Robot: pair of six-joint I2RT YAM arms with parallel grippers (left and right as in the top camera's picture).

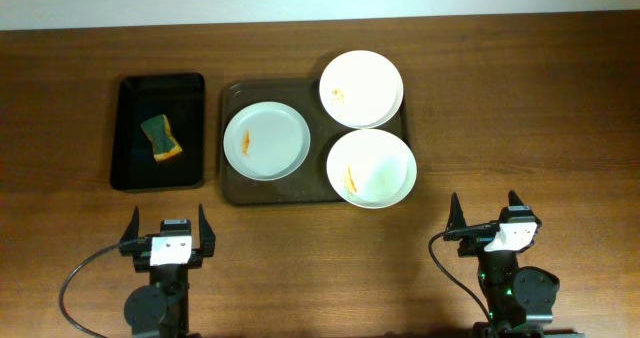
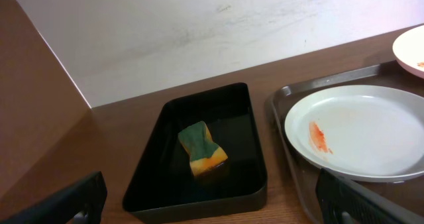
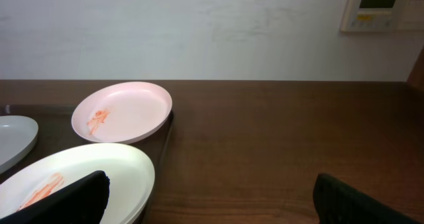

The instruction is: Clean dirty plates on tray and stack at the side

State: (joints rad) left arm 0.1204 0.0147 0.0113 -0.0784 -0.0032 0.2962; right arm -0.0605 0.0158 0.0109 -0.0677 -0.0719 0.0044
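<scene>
- Three dirty plates, white, each with an orange-brown smear, all on the tray: one at left, one far right, one near right. The right pair reach over its rim. None is stacked at the side yet.
- One sponge, green over yellow, alone in the black tray just left of the tray.
- One left gripper, fingers spread wide, holding nothing, near the table edge below the sponge.
- One right gripper, likewise spread and holding nothing, near the near-right plate.
- Step in hand, as judged: fetch the sponge. Come down from above, pinch across its narrow middle, and lift clear of the black wall before crossing to the left plate.
</scene>
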